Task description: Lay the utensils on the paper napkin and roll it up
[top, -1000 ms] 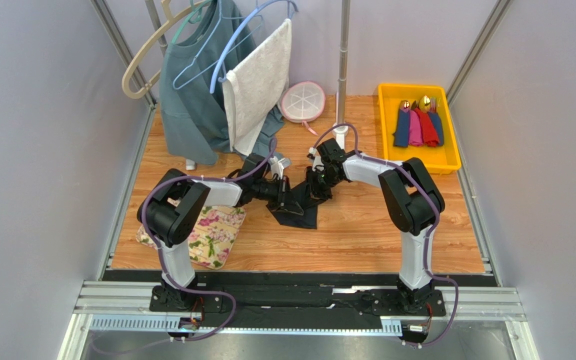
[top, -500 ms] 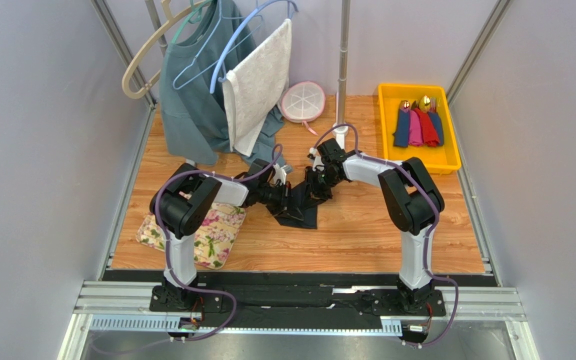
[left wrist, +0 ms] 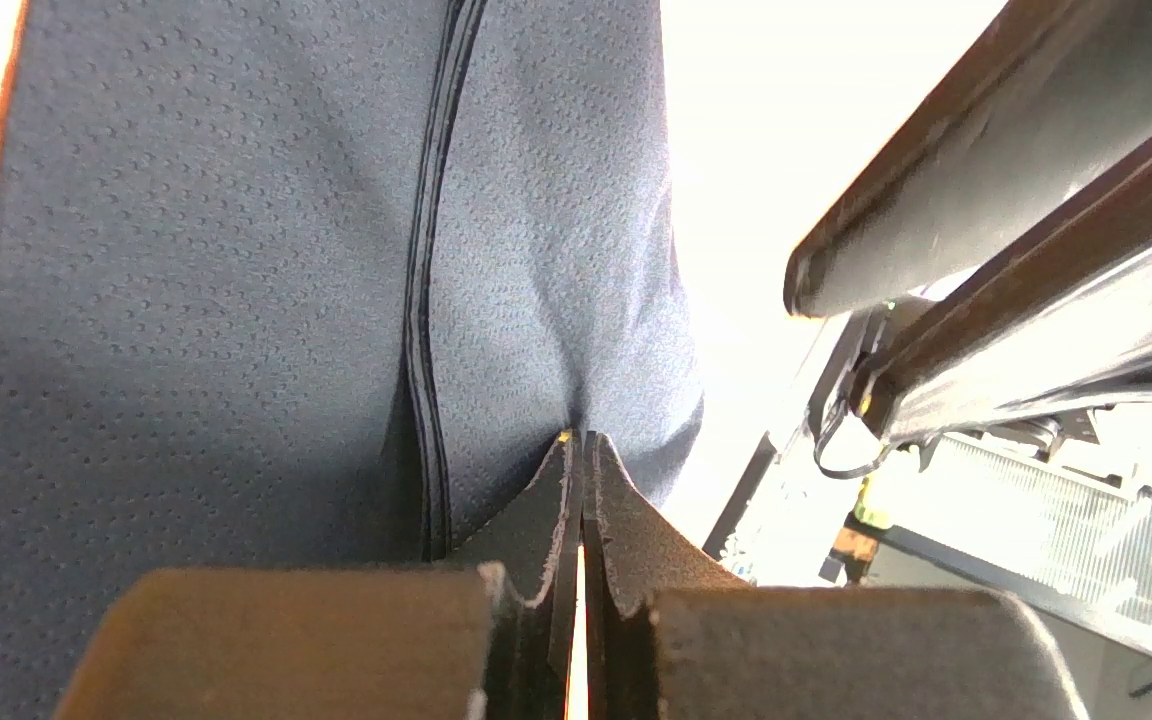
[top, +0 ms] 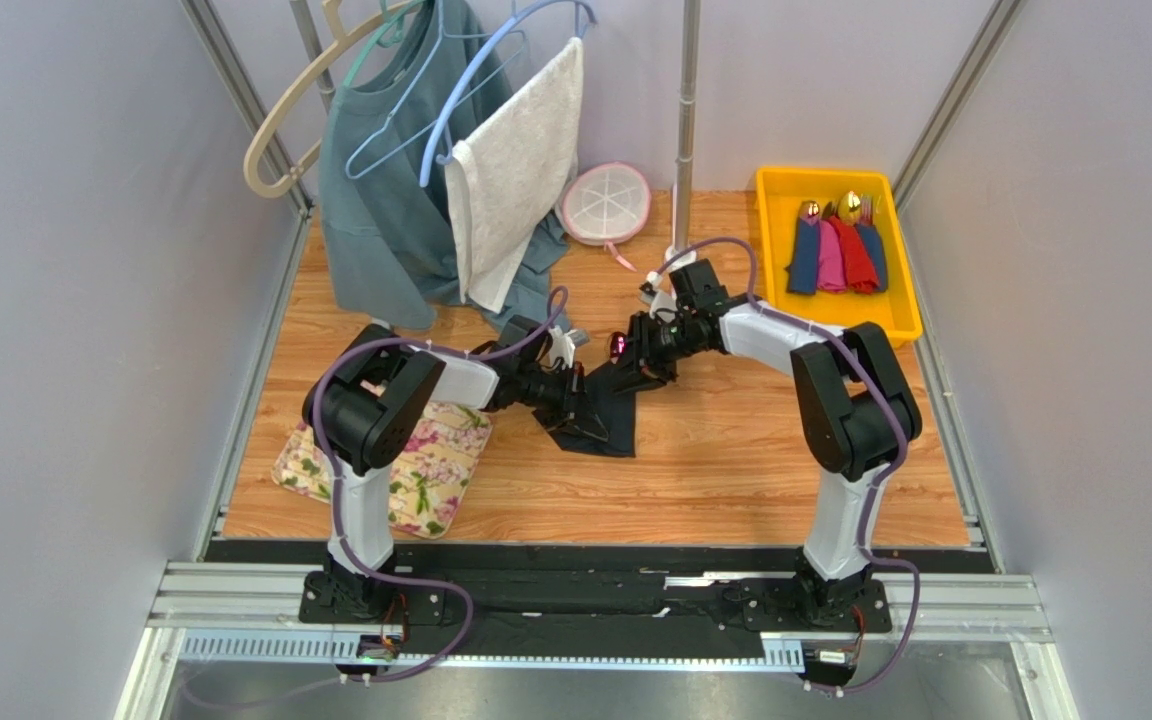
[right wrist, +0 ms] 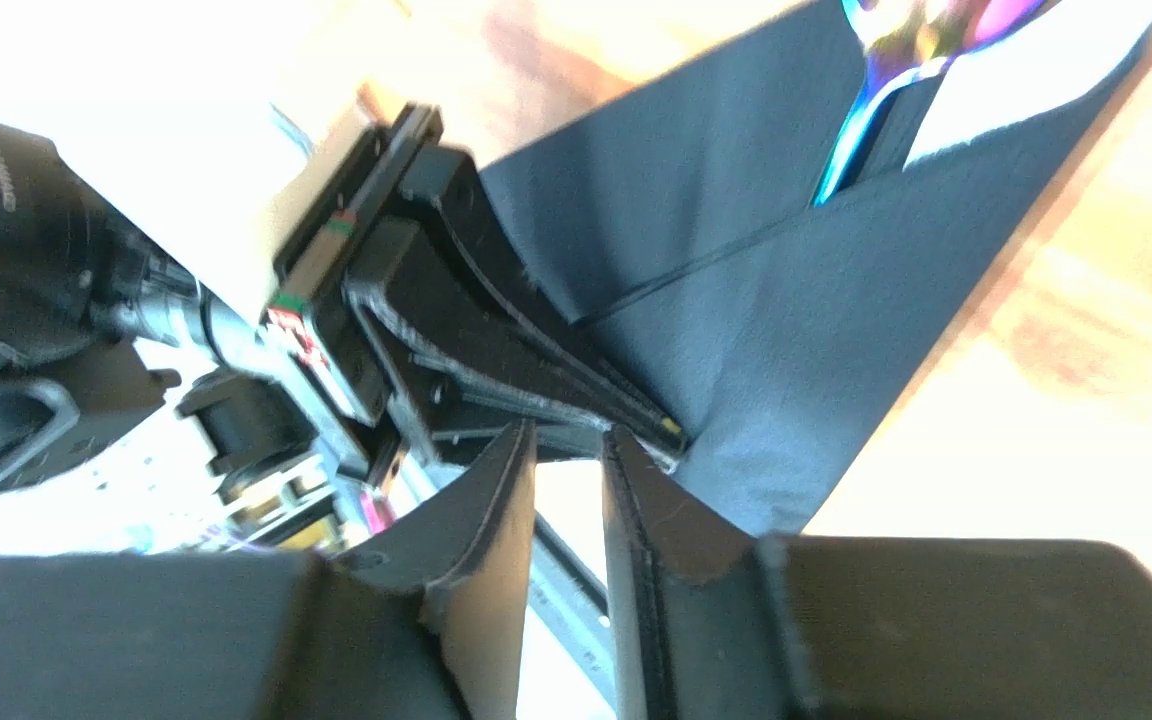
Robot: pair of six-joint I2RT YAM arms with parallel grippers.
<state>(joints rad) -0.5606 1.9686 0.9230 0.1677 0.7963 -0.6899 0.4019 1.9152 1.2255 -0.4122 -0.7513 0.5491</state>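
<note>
The black paper napkin (top: pixel 606 429) lies partly folded at the table's middle, one edge lifted. My left gripper (top: pixel 582 396) is shut on that edge; in the left wrist view the jaws (left wrist: pixel 582 440) pinch the dotted napkin (left wrist: pixel 237 270) beside a fold line. My right gripper (top: pixel 630 363) faces it from the right. Its jaws (right wrist: pixel 567 438) stand slightly apart with nothing between them, just short of the napkin (right wrist: pixel 793 300). An iridescent utensil (right wrist: pixel 913 45) pokes out of the napkin's fold at the far end. The other utensils are hidden.
A yellow bin (top: pixel 772 255) at the back right holds gold-headed cutlery rolled in coloured napkins (top: pixel 838 252). A floral mat (top: pixel 425 468) lies under the left arm. A pink round dish (top: pixel 605 203) and hanging clothes (top: pixel 447 180) stand at the back, beside a pole (top: pixel 684 135).
The right arm has swung to the right and its gripper has drawn back a little from the napkin. The left gripper stays shut on the napkin's edge.
</note>
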